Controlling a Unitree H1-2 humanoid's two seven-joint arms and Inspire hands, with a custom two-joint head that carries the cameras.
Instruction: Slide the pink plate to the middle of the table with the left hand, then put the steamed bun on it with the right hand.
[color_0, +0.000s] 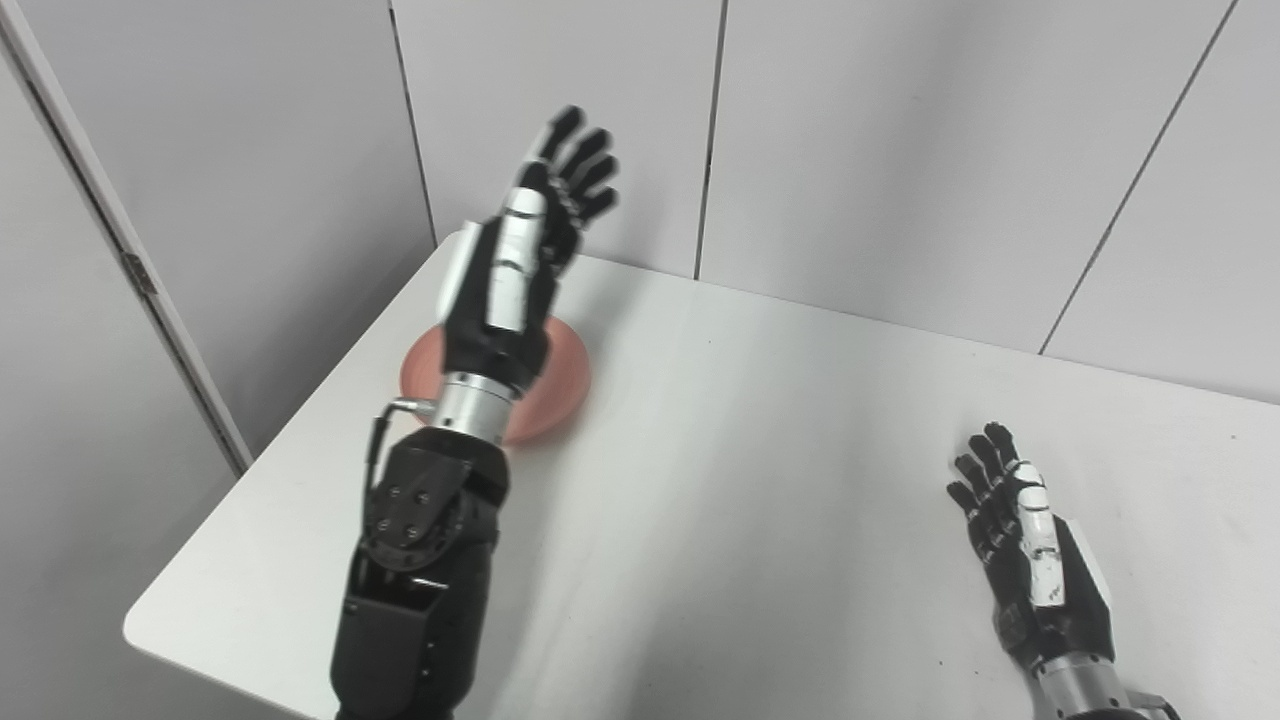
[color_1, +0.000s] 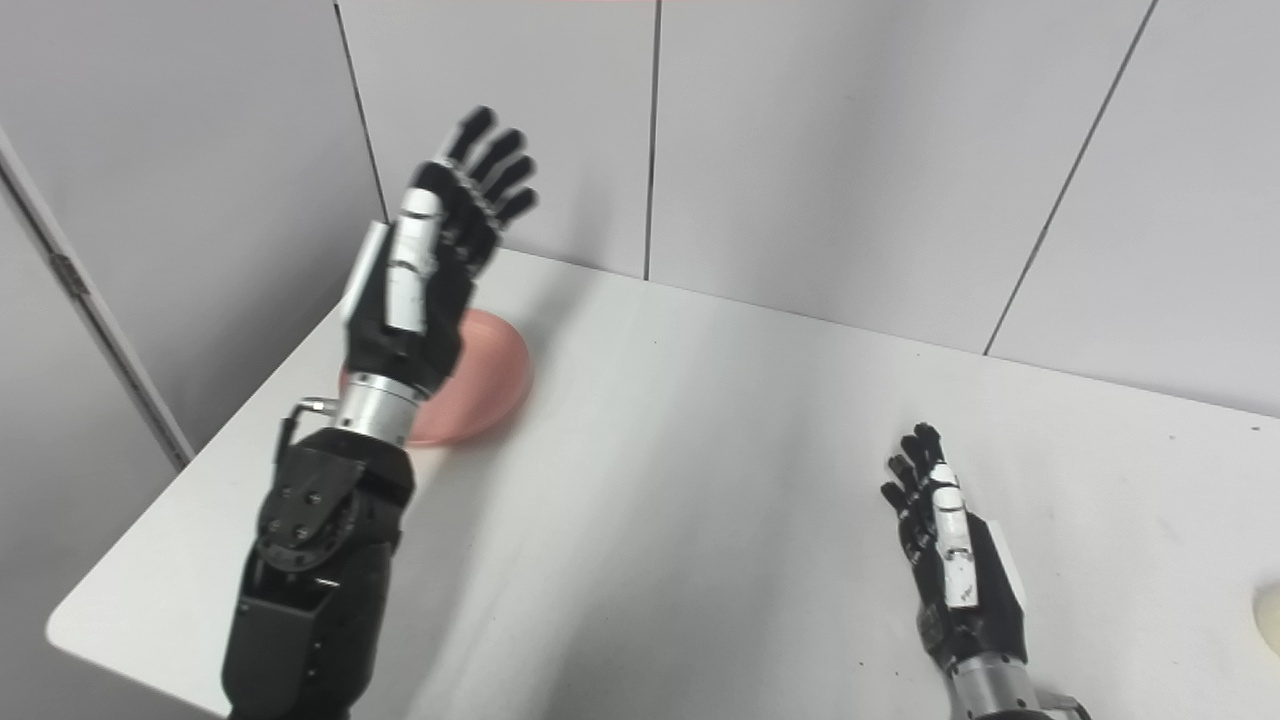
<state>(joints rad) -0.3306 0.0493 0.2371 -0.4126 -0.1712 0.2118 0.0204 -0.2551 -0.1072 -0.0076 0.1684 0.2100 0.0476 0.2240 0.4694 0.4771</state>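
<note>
The pink plate (color_0: 560, 385) lies on the white table (color_0: 760, 450) near its far left corner, partly hidden behind my left arm. My left hand (color_0: 545, 215) is raised above the plate, open, fingers stretched toward the back wall and holding nothing. My right hand (color_0: 1020, 540) rests low over the table near the front right, open and empty. A pale rounded edge of the steamed bun (color_1: 1268, 615) shows at the right border of the right eye view; it is out of frame in the left eye view.
Grey wall panels (color_0: 850, 130) stand right behind the table's far edge. The table's left edge (color_0: 300, 420) runs close to the plate, with a side panel beyond it.
</note>
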